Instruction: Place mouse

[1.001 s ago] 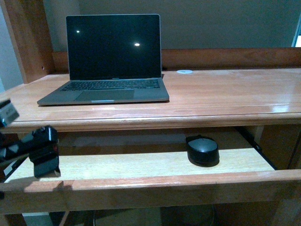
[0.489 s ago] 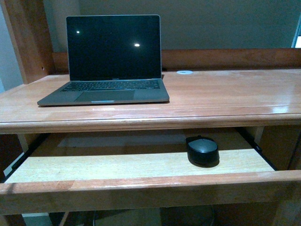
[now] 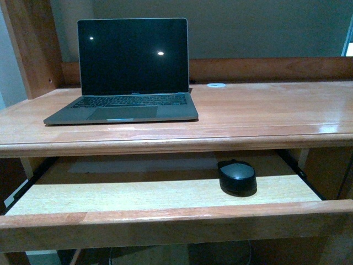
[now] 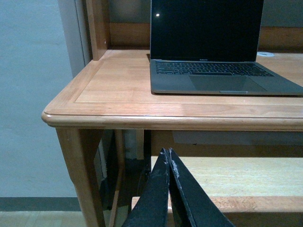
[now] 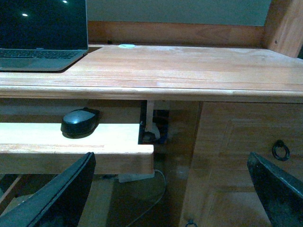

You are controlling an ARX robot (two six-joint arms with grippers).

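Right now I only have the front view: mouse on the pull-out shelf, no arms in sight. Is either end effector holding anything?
Observer: No. The left end effector is shut and empty, its fingers pressed together.
Operator: And the right one?
Observer: The right end effector is open wide with nothing between its fingers; the mouse lies apart from it on the shelf.
Operator: Anything to the right of the shelf?
Observer: A cabinet door with a ring pull.
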